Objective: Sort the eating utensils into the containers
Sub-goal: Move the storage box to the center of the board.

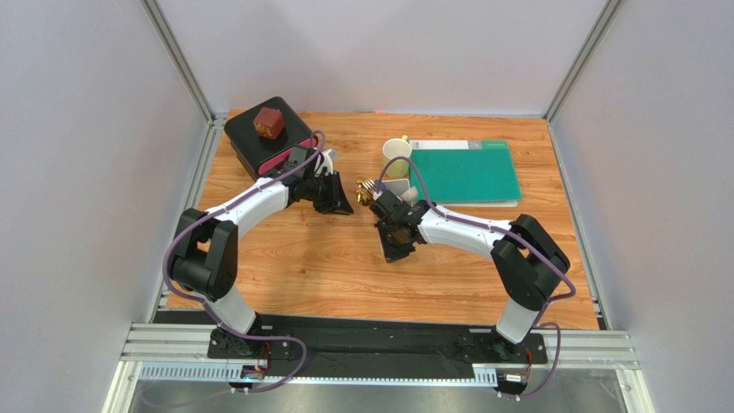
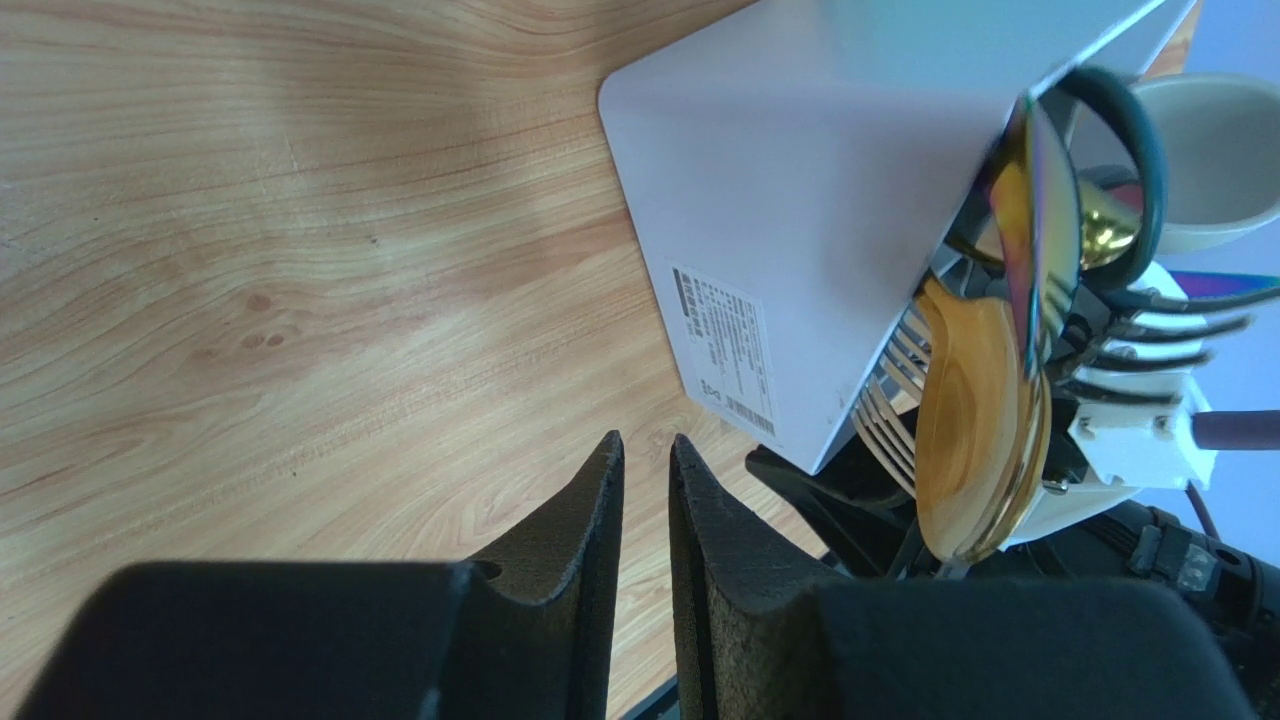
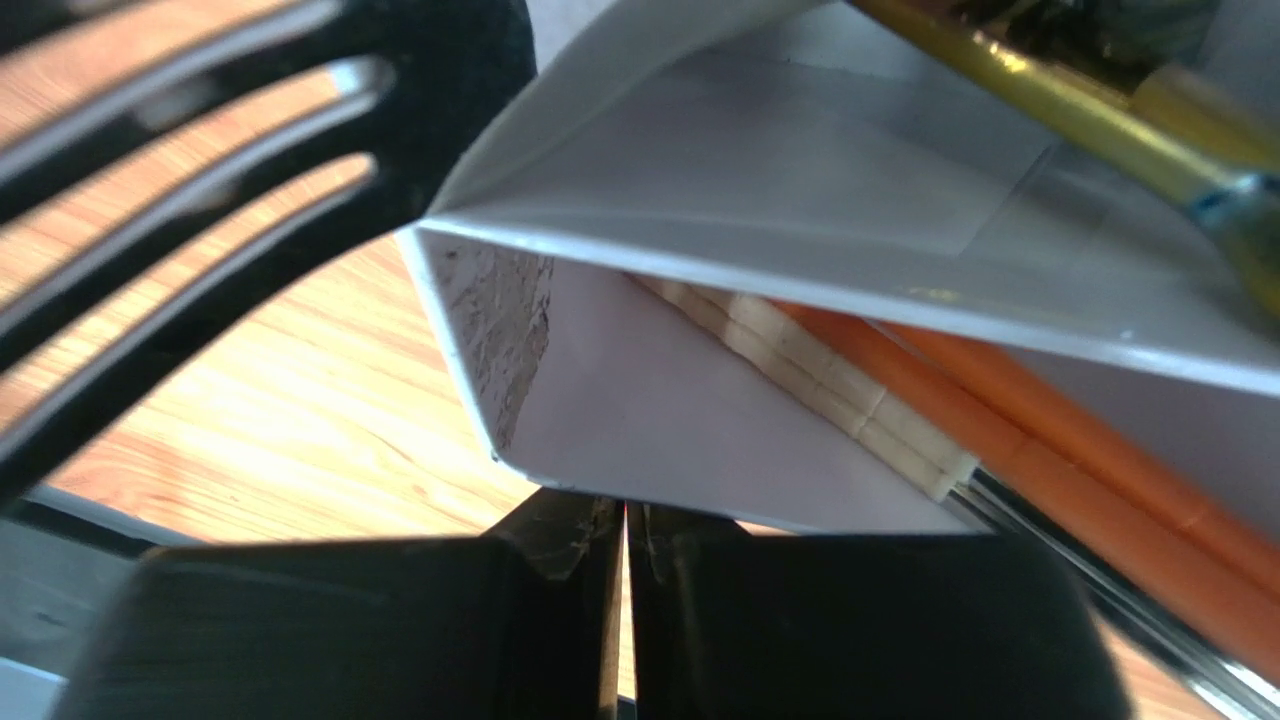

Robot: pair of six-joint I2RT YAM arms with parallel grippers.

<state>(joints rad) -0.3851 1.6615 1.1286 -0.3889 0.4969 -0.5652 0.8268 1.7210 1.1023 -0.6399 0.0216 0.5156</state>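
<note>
Top view only: both arms meet over the middle of the desk (image 1: pixel 301 267). A black box with pink drawers (image 1: pixel 258 148) carries a brown cube (image 1: pixel 269 123). A cream mug (image 1: pixel 397 155) stands just beside a green mat (image 1: pixel 465 172).
Tray position: the white tray (image 2: pixel 812 165) is between the two arms, near the mug. It stands upright, so a side wall faces the left wrist camera.
Left wrist view only: a gold spoon (image 2: pixel 977 435), an iridescent utensil (image 2: pixel 1037 210), silver fork tines (image 2: pixel 894 393) and dark fork tines (image 2: pixel 1165 333) stick out of one end of the tray.
Right wrist view only: it looks into the tray. Orange chopsticks (image 3: pixel 1082 465) lie along pale wooden chopsticks (image 3: pixel 819 375), and a gold handle (image 3: pixel 1037 90) crosses above. A dark fork (image 3: pixel 443 120) is blurred, close to the lens.
Writing: a white sticker (image 2: pixel 726 353) on the side wall has small print that is not readable. The print on the mat's pale strip is also too small.
Left end effector (image 2: pixel 643 450): released, with a narrow gap and nothing in it. It is near the tray's corner, apart from it.
Right end effector (image 3: pixel 624 518): the fingers are almost together at the tray's near edge. I cannot tell if they pinch the wall.
</note>
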